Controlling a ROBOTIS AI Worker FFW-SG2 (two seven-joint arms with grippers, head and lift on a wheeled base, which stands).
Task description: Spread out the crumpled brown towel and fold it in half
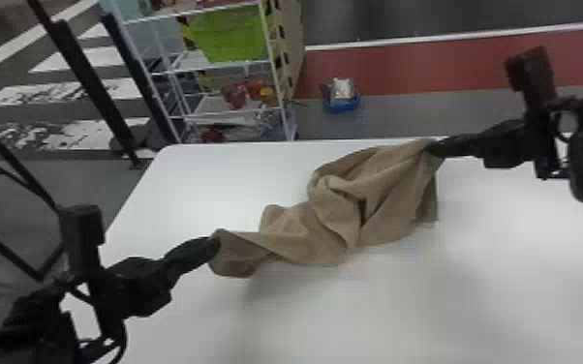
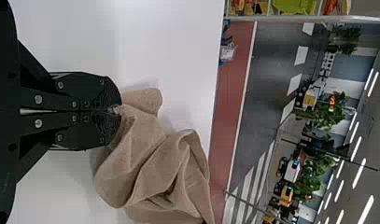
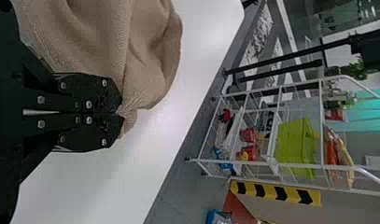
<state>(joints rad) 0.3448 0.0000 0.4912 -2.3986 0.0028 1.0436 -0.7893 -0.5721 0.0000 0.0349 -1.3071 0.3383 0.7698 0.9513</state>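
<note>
Before you is a large white surface [image 1: 184, 179] with rounded corners, reaching across the lower part of the head view. Beyond its far edge stands a white wire rack [image 1: 280, 99] with several shelves. The brown towel [image 1: 334, 218] is over the surface, bunched into a twisted, slanting band between your two arms, with deep folds in its middle; you cannot tell whether its underside touches the surface. A bright green bin [image 1: 230, 36] sits on the rack. Your left pincer [image 1: 212, 245] is clamped on the towel's nearer, left end. Your right pincer [image 1: 436, 147] is clamped on its farther, right end, where the cloth gathers at the tips.
</note>
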